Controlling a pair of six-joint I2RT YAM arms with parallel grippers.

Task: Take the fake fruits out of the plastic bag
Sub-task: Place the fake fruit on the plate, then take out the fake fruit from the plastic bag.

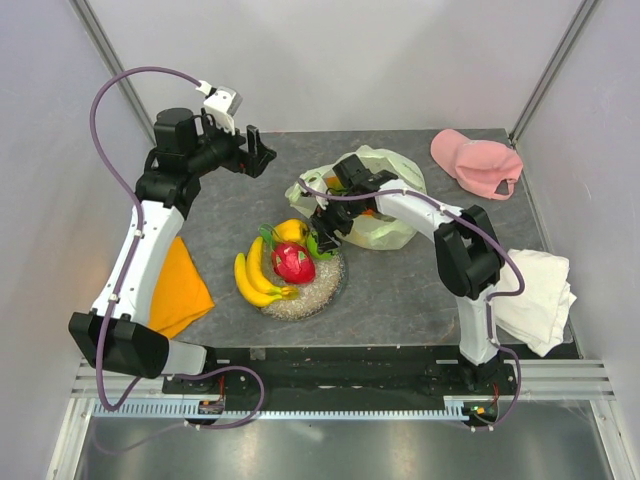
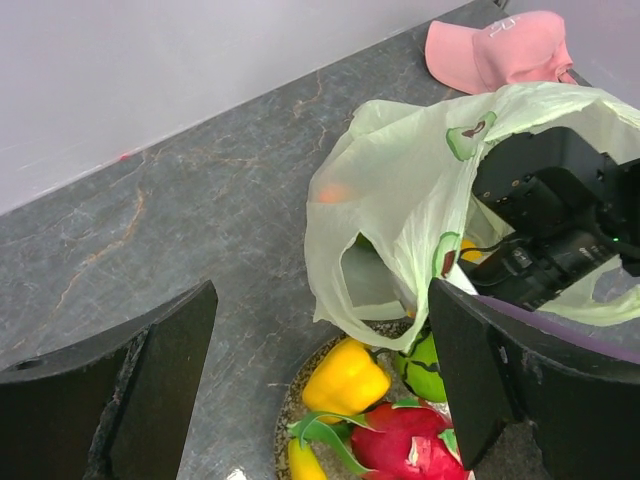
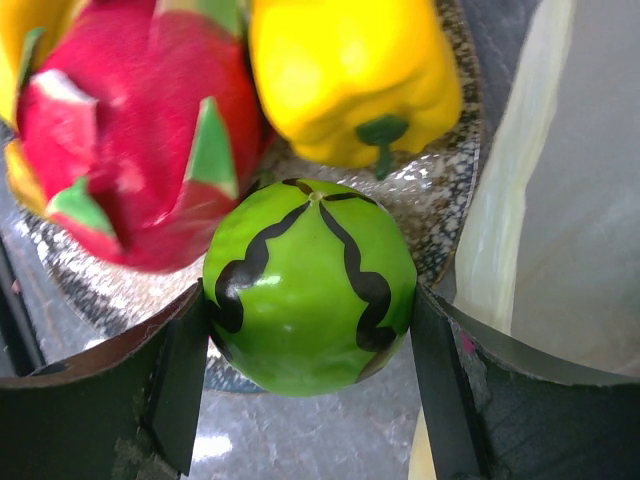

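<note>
right fingers (image 3: pixel 175 385): pinching the green black-striped round plastic fruit (image 3: pixel 310 285) at its widest sides, over the speckled plate (image 1: pixel 322 292) rim
left fingers (image 2: pixel 165 380): spread, empty, above the grey counter (image 2: pixel 200 200)
fruit handling: probably light, hard, slippery; hold across the middle
pale green crinkly plastic bag (image 1: pixel 400 175): just behind the plate
</note>
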